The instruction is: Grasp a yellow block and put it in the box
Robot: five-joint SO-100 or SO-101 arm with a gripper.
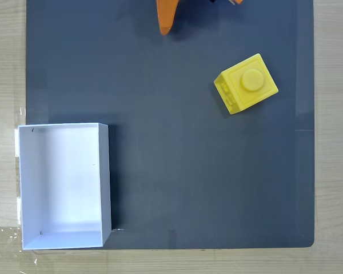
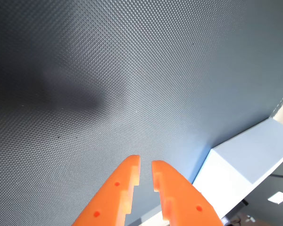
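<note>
the fixed view is looking straight down from well above, taking in the whole dark mat (image 1: 177, 171). the wrist view is riding low, skimming close over the mat (image 2: 132, 70) past the gripper (image 2: 146, 162). both are catching the box (image 1: 63, 234) (image 2: 245, 165).

Orange tool (image 2: 146, 161) hangs empty, tips nearly together.

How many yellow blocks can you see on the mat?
1. The yellow block sits on the dark mat toward the upper right of the fixed view, far from the white box at the lower left. None seems hidden.
</note>
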